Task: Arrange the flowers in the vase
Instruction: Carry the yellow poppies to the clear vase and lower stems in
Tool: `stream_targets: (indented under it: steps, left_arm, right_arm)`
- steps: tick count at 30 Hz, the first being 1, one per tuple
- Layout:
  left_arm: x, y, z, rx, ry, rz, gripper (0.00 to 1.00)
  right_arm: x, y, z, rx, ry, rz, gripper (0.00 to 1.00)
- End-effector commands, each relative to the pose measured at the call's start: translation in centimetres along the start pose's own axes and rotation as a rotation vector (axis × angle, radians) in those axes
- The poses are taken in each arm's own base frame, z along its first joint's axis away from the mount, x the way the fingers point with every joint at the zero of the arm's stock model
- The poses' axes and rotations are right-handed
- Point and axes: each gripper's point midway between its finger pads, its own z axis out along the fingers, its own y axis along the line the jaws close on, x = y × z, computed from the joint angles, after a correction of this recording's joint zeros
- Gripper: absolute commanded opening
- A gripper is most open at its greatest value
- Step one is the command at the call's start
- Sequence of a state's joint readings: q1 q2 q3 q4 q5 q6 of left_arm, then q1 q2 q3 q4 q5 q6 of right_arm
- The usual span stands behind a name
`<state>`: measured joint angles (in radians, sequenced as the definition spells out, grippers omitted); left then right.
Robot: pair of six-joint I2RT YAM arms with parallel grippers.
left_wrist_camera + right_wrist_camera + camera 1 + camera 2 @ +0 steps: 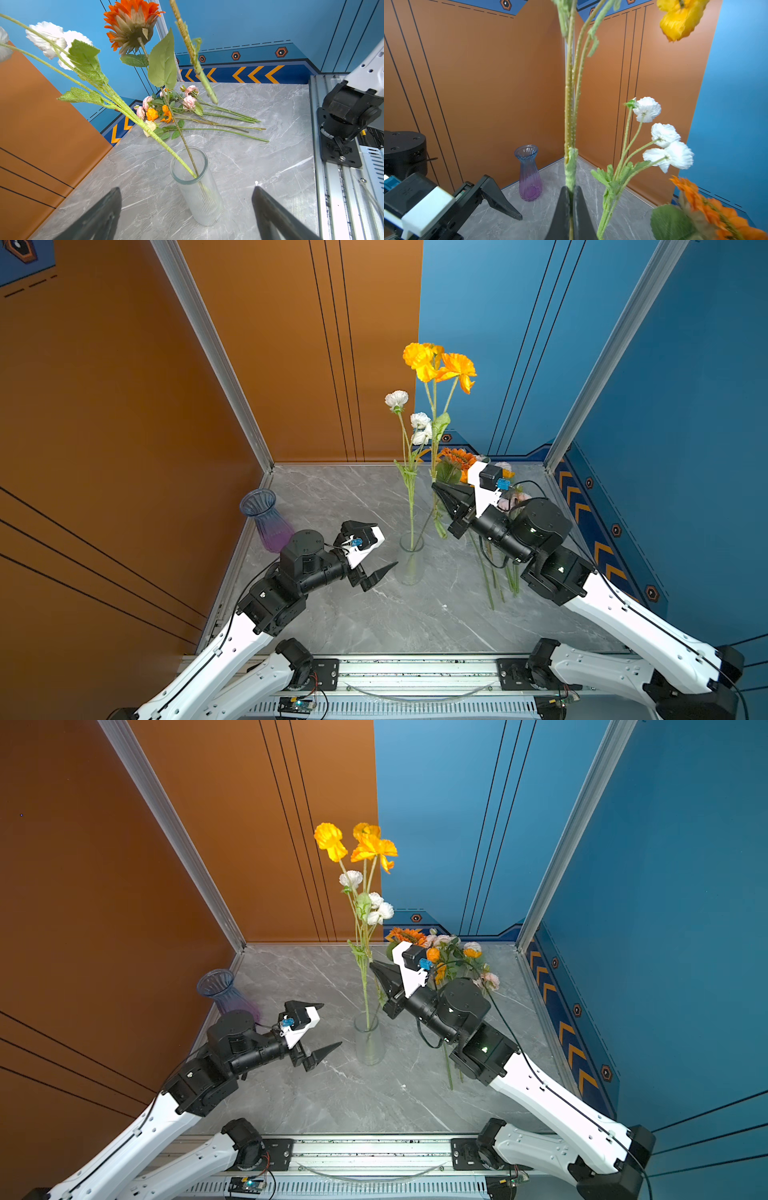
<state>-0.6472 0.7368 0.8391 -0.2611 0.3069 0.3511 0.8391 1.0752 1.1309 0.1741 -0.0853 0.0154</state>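
Note:
A clear ribbed vase (411, 562) (369, 1042) (199, 193) stands mid-table and holds a white-bloomed flower stem (419, 423) (47, 39) (662, 135) and an orange gerbera (131, 20) (409, 935). My right gripper (436, 487) (374, 965) (572, 189) is shut on the stem (569, 104) of a yellow-orange flower (440, 362) (361, 840), held upright. Its lower end (214, 99) hangs free just right of the vase rim, above the table. My left gripper (386, 545) (332, 1024) (186, 188) is open and empty, just left of the vase.
Several pink, orange and cream flowers (176, 108) (457, 961) lie in a pile at the back right, partly under the right arm. A blue-purple glass vase (266, 518) (226, 990) (529, 172) stands empty by the left wall. Walls enclose three sides.

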Motion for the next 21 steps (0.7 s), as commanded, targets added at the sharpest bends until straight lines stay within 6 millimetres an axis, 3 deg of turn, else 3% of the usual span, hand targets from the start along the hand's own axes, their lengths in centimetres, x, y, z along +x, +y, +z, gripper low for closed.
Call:
stream_targets:
  steps: [1,11,21]
  left_arm:
    - [0.1,-0.2,-0.3,0.011,-0.001,0.003,0.98]
    - [-0.1,0.0,-0.5,0.006,-0.016,0.001,0.98]
    - [0.0,0.0,-0.2,0.015,-0.013,-0.007,0.98]
  right_arm:
    - [-1.0,2.1,1.5,-0.084,-0.074,-0.024,0.00]
    - [4.1,3.5,5.7,-0.112,0.006,0.009,0.00]
    - [9.0,2.6,5.8,-0.047,0.066,0.023,0.00]
